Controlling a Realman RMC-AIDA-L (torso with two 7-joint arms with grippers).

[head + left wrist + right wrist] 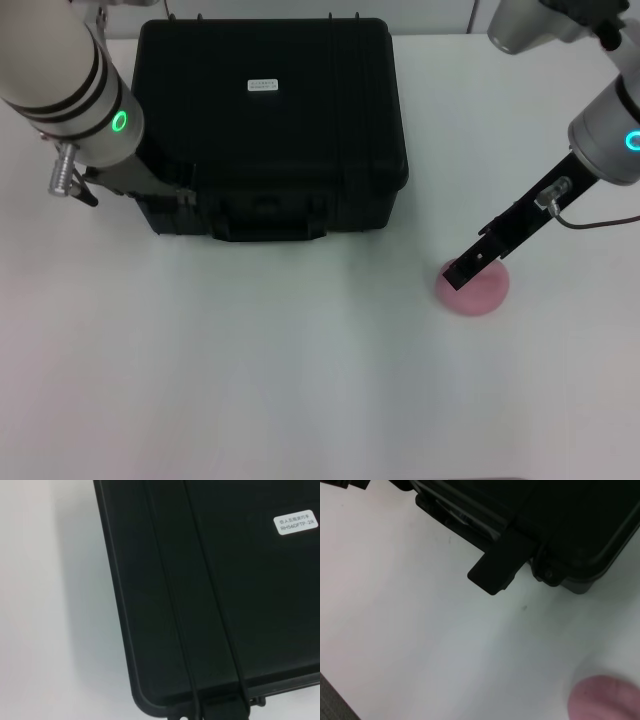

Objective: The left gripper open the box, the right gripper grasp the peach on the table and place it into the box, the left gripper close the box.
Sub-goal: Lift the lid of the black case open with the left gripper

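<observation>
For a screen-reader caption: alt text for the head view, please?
A closed large black plastic case sits on a white table; the right end effector reaches a small pink peach, the left end effector at the case's front corner.

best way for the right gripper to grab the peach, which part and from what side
Probably from above, fingers closing across the widest middle of the peach. It is round and slightly flattened, lying free on the table with bare surface all round, away from the box. The right gripper is already over its edge nearest the box.
</observation>
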